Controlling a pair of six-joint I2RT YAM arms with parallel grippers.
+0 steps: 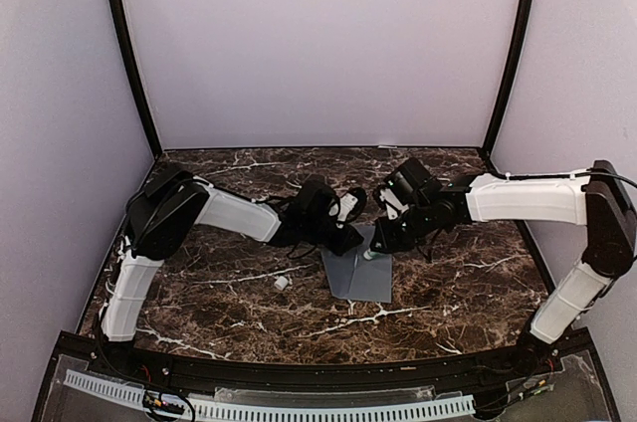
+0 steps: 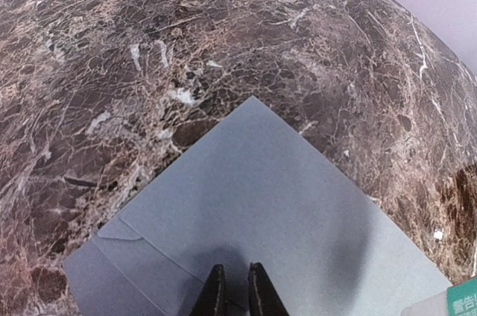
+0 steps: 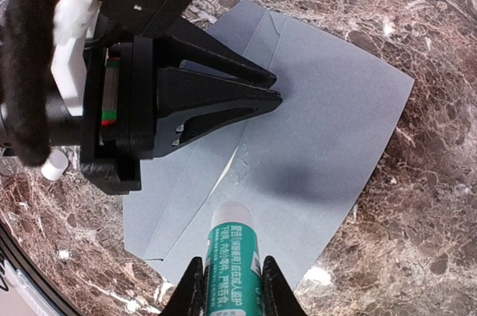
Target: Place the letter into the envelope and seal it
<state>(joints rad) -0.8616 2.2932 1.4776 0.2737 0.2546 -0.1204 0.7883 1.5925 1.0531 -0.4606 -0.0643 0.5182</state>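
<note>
Marble tabletop [image 1: 199, 293] w/ flat slate-grey envelope [image 1: 360, 278], seam side up

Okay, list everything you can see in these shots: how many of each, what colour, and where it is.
envelope: one, slate grey, lying flat at mid-table between the two arms' tips
glue stick: one, green label and white tip, pointing at the envelope
small white piece: one, white, on the table left of the envelope; too small to identify
letter: none in plain view
table: one, dark brown marble with white veins
walls: pale lilac, around the table
left gripper: one, black, jaws nearly together, tips at the envelope
right gripper: one, black, jaws shut on the glue stick
</note>
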